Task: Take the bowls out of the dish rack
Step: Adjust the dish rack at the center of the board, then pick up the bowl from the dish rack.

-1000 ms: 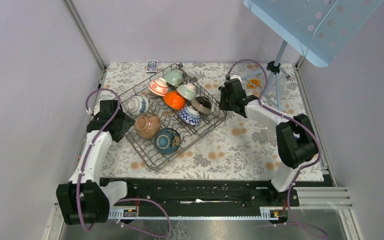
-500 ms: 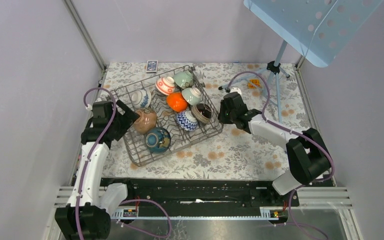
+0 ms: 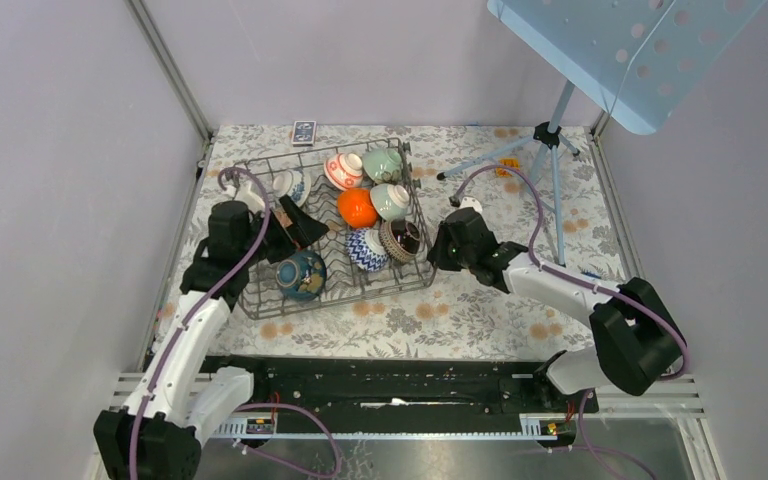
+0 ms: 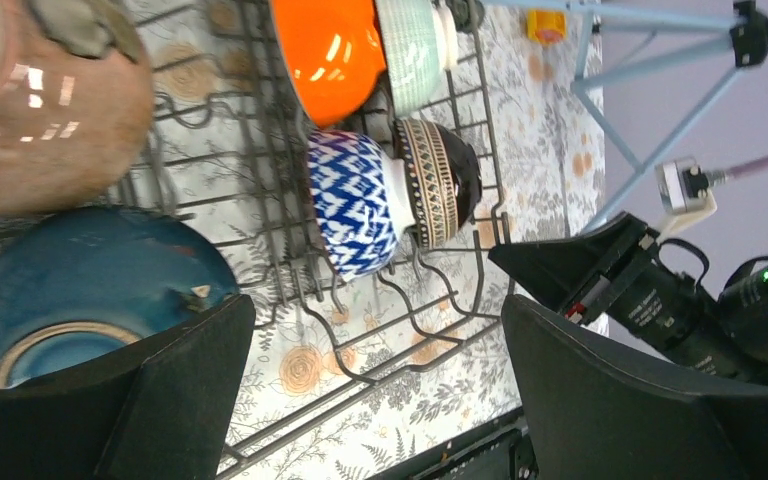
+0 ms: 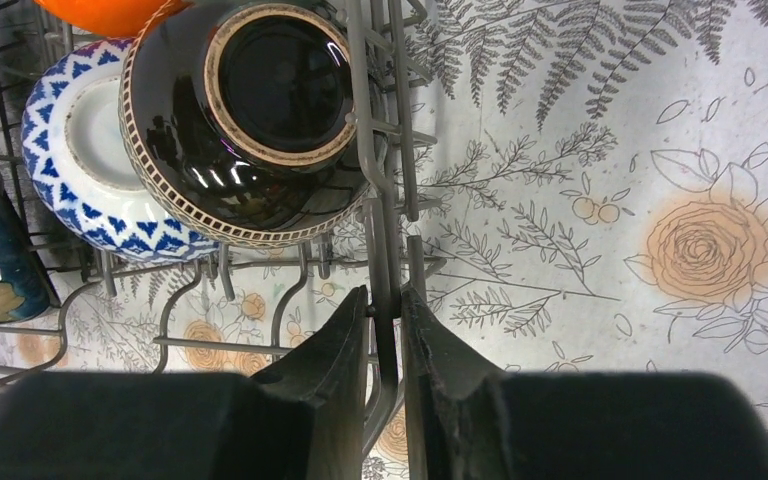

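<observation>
The grey wire dish rack (image 3: 332,298) sits on the floral table at left centre and holds several bowls. Among them are an orange bowl (image 3: 357,207), a blue-and-white bowl (image 3: 364,248), a black patterned bowl (image 3: 401,238) and a dark teal bowl (image 3: 301,274). My left gripper (image 3: 305,228) is open above the rack, over a brown bowl (image 4: 50,110) and beside the teal bowl (image 4: 80,290). It holds nothing. My right gripper (image 5: 385,300) is shut on the rack's right rim wire (image 5: 385,230), just beside the black bowl (image 5: 260,110).
A tripod stand (image 3: 550,140) with a blue perforated panel (image 3: 620,50) stands at the back right. A small dark box (image 3: 303,131) lies behind the rack. Enclosure walls close in on the left, back and right.
The rack has swung round with my right gripper on its rim. My left gripper has moved from the rack's left side to above it, over the brown bowl.
</observation>
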You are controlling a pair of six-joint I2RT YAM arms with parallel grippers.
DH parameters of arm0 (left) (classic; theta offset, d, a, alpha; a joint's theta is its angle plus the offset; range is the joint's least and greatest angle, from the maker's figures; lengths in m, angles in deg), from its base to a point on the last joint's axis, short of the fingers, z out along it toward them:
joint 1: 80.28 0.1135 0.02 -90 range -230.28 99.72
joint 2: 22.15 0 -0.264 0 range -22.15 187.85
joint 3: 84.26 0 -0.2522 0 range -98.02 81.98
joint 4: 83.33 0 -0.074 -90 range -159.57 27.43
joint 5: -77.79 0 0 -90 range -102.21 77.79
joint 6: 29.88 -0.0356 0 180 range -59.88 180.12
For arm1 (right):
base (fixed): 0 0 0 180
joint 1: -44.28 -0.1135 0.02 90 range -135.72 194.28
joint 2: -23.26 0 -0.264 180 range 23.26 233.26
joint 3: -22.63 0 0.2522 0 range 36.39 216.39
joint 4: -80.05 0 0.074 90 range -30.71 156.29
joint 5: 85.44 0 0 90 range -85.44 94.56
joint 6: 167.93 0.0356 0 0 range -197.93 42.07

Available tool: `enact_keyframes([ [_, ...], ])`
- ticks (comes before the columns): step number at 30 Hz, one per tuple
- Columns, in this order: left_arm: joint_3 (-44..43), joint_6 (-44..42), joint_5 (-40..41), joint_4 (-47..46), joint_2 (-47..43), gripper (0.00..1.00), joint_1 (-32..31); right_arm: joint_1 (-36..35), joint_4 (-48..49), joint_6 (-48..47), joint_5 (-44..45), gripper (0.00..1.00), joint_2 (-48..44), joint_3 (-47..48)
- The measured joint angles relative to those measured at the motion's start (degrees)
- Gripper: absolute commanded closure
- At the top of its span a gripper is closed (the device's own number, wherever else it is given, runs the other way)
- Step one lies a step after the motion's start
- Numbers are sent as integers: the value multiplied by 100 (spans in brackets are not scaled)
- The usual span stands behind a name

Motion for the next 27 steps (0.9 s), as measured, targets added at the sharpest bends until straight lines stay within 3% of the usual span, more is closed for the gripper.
enact_keyframes([
  [19,87,-348,90,-481,568,1,-925,-498,461,831,-44,100,-579,-726],
  [21,90,-398,236,-378,514,1,-925,-546,437,855,-63,90,-610,-739],
  [25,85,-498,599,-68,225,1,-925,-560,321,813,-52,52,-684,-734],
  [27,42,-525,761,101,74,1,-925,-557,-37,695,24,42,-839,-713],
])
